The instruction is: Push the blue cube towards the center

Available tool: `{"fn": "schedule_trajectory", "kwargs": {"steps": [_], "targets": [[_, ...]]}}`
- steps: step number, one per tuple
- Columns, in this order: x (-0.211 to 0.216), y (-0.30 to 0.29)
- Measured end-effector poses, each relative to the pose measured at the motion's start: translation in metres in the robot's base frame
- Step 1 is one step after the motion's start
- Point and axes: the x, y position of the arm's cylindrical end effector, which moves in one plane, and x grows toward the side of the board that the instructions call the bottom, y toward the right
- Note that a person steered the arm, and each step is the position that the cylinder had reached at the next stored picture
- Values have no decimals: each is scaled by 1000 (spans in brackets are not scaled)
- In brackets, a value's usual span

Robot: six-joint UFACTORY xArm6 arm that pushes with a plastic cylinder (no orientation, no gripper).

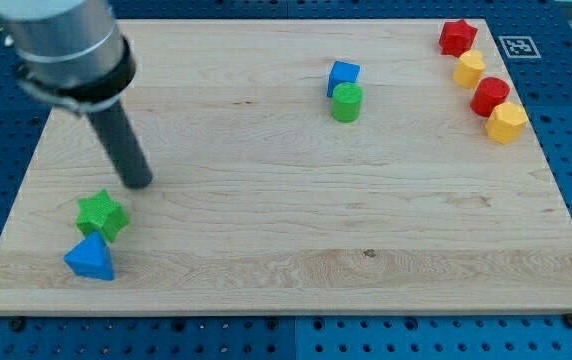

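**Ana:** Camera view first, then: where does the blue cube (343, 76) sit?

**Ben:** Up near the view's top, a little to the right of the middle of the wooden worktop (286, 230). A green cylinder (346, 102) stands just below it, touching or nearly so; I cannot tell which.

**Ana:** And the rod?

**Ben:** Far off on the view's left. It slants down from a grey housing in the top-left corner, and my tip (139, 183) rests on the wood, well apart from the blue cube. No claw shows on this arm, only that plain dark rod, so nothing opens, closes or grips.

**Ana:** Anything close to the tip?

**Ben:** A green star-shaped block (101, 215) lies just below it and slightly left, near but apart. Beneath that, touching or almost, sits a blue triangular block (90, 259), near the bottom-left corner.

**Ana:** The right side?

**Ben:** Four blocks run in a slanting row down the top-right edge: a red star (456, 36), a yellow block (469, 69), a red block (489, 96), then a yellow block (506, 122) lowest. Their exact shapes are hard to make out.
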Motion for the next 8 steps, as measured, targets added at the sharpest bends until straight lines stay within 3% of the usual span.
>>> {"fn": "schedule_trajectory", "kwargs": {"steps": [2, 3, 4, 5, 6, 8], "targets": [[-161, 37], [-197, 119], [-214, 209], [-195, 249], [-167, 250], [-157, 264]]}}
